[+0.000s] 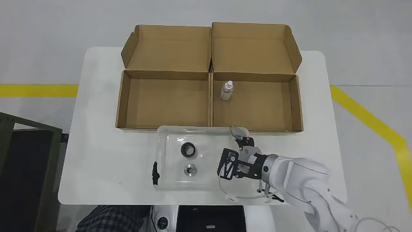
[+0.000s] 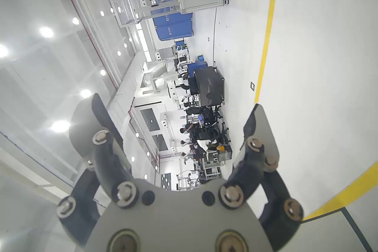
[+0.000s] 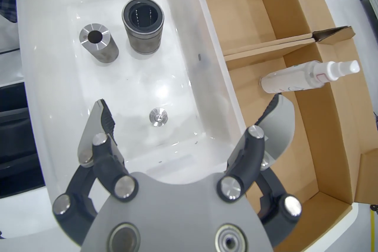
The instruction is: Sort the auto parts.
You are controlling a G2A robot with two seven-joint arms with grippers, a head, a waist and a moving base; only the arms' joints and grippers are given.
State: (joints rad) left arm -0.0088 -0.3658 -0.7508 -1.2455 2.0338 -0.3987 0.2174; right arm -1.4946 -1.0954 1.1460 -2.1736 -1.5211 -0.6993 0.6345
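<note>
Squarely between the spread fingers of the right claw (image 3: 189,114) lies the small disc (image 3: 158,117), a shiny round piece on the floor of the clear tray (image 3: 206,28). Its round face is up, so no long axis can be read from it. It sits a little nearer the finger that hangs over the tray. The other finger stands out past the tray's wall, on the box side. This claw is wide apart and holds nothing. A straight drop onto the disc looks like the coming move, and the outer finger would likely have to clear the wall first.

Farther along the same tray two bigger parts stand upright, bores up. They are the dark bearing (image 3: 143,25) and, just beside it but apart, the steel sleeve (image 3: 99,43). Both are well away from the claw. The right arm is much the nearer to all three. The left claw (image 2: 177,105) is also spread wide and bare, and it points off into the room.

Beyond the tray two open boxes lie side by side on the table (image 1: 96,135). The right box (image 1: 264,106) holds a white bottle (image 3: 307,77) near the shared wall. The left box (image 1: 164,103) has no part in it.
</note>
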